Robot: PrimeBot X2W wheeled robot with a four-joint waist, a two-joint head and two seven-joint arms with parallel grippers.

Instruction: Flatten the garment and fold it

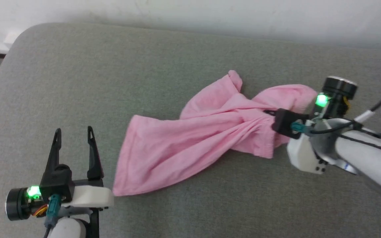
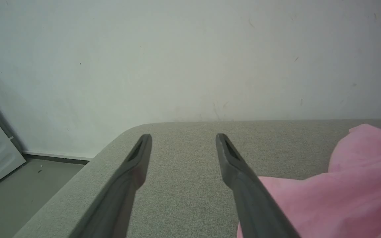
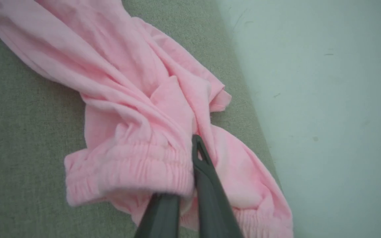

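At the lower left of the head view the left gripper (image 1: pixel 74 129) is hanging over the grey cushion (image 1: pixel 78 82). Its arm is getting cut off by the bottom edge. Its two fingers are standing wide apart and holding nothing. Just to its right the garment (image 1: pixel 184 145) is lying in a twisted pink heap, running up toward the right side. There the right gripper (image 1: pixel 269 113) is poking into the cloth. The folds are hiding almost all of its fingers, so this view is not telling how they stand.

The right wrist view is showing more. The right gripper (image 3: pixel 192 147) is squeezing tight on the gathered waistband of the garment (image 3: pixel 137 99). One finger is tucked under the band and the other is showing beside it. The far end of the cloth is running off the top edge.

The left wrist view is showing the left gripper (image 2: pixel 184 137) with bare cushion between its fingers. The garment (image 2: pixel 342 198) is sitting at the lower right, partly behind one finger, and the pale wall (image 2: pixel 190 49) is standing far behind.
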